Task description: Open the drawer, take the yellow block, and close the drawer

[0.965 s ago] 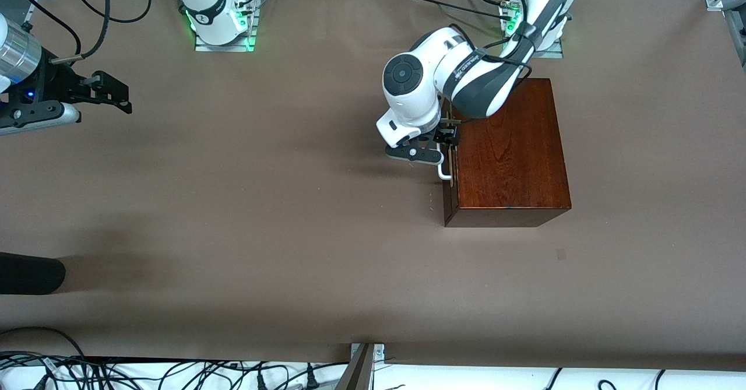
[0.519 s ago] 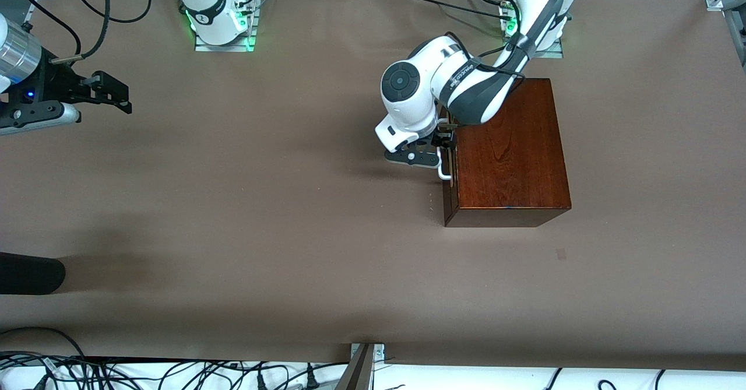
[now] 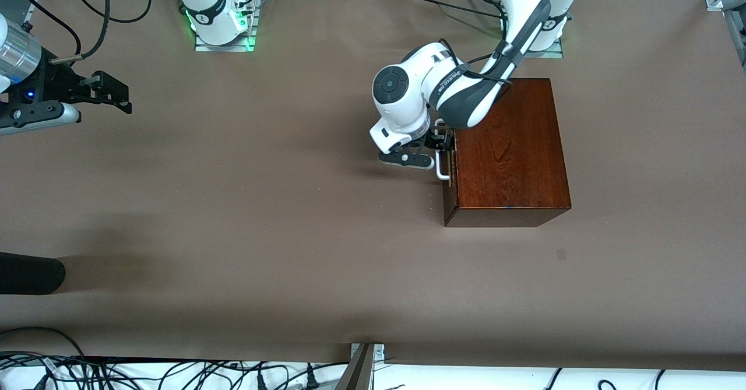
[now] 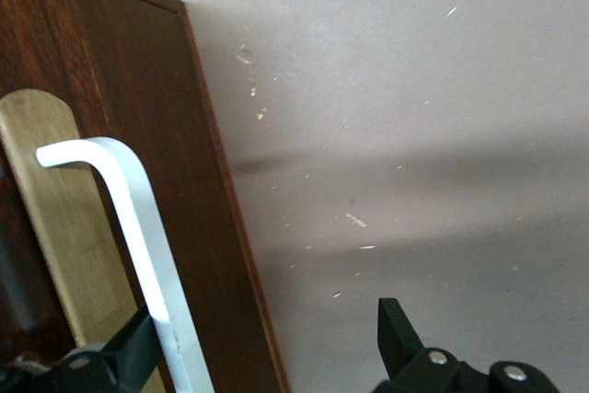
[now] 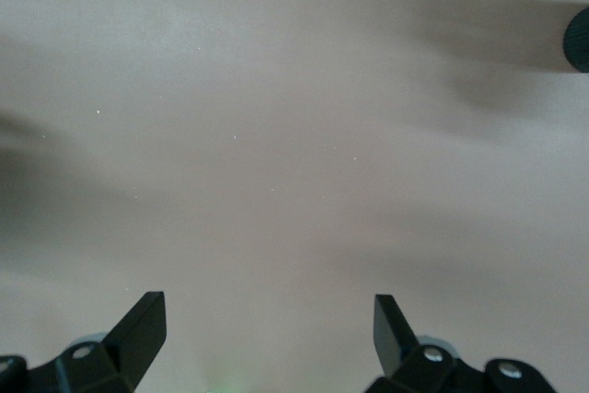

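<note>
The dark reddish-brown wooden box (image 3: 507, 151) stands on the table near the left arm's base. Its drawer (image 4: 110, 135) is shut, its front facing the right arm's end of the table. The white bar handle (image 3: 444, 167) and brass plate (image 4: 55, 218) show in the left wrist view, the handle (image 4: 138, 218) too. My left gripper (image 3: 438, 145) is open in front of the drawer, and the handle lies between its fingers (image 4: 267, 333), close against one finger (image 4: 124, 352). My right gripper (image 3: 113, 92) is open and empty, waiting above the table's right-arm end (image 5: 267, 329). The yellow block is hidden.
The table is covered with brown cloth (image 3: 262, 203). A dark rounded object (image 3: 29, 273) lies at the right arm's end, nearer to the front camera, and also shows in the right wrist view (image 5: 578, 39). Cables (image 3: 145, 372) run along the table's front edge.
The left arm's wrist and gripper have shifted a little toward the right arm's end of the table. The drawer has stayed shut. The right arm has not moved.
</note>
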Controlling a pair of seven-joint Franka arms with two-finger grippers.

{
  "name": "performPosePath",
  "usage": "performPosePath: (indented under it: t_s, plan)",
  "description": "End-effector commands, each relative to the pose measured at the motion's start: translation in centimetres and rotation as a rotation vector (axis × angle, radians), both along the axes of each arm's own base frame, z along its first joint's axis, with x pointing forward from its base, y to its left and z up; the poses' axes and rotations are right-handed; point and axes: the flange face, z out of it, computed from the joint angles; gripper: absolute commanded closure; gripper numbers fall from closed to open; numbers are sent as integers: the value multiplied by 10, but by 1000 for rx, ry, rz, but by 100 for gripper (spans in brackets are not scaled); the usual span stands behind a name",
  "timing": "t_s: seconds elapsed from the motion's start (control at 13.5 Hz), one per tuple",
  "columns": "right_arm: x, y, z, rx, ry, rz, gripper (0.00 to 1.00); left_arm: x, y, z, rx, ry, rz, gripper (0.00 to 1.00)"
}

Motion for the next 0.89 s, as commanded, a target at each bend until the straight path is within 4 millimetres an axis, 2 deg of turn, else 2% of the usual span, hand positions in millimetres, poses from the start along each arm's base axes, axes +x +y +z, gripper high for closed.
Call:
performPosePath:
  t_s: [0.0,0.3,0.45,0.59,0.82]
  plan:
    - [1,0,6,4,-6,-13,0,-4,-21,-1,-41,-47,4,0]
    - [1,-1,6,4,-5,-15,0,-2,-33,2,-128,-69,39,0]
    - [1,-1,6,4,-5,-15,0,-4,-48,9,-189,-83,64,0]
    - [1,-1,5,4,-2,-16,0,-6,-53,6,-196,-83,70,0]
    - [0,-1,5,4,2,-15,0,-4,-64,14,-220,-102,84,0]
